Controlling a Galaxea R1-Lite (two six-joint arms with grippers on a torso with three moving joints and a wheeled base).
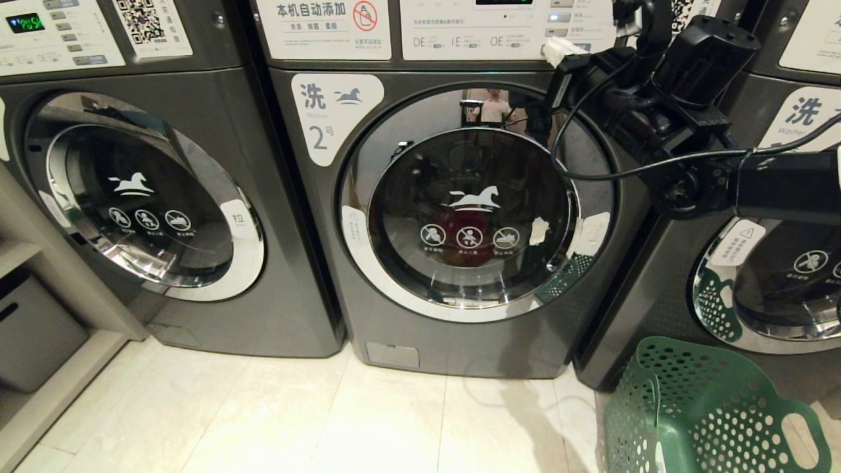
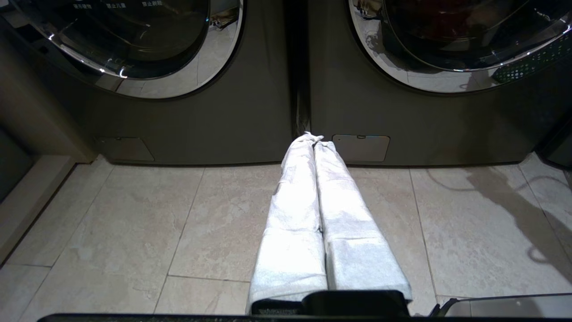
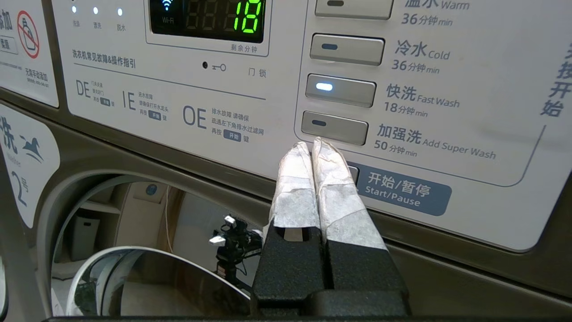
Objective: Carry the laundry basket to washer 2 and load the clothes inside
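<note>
White-taped right claw, clenched empty, reaches up to washer 2's Add Super Wash button.

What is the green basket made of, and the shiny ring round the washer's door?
The laundry basket looks like matte green plastic: moulded walls full of round holes. The ring on washer 2 looks like chrome-finished metal or plated plastic, since it mirrors the room.

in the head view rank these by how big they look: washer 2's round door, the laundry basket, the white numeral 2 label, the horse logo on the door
1. washer 2's round door, clearly the largest.
2. the laundry basket, though it is cut off by the frame edge and nearer the camera, so its true size is unsure.
3. the white numeral 2 label.
4. the horse logo, smallest.
</note>
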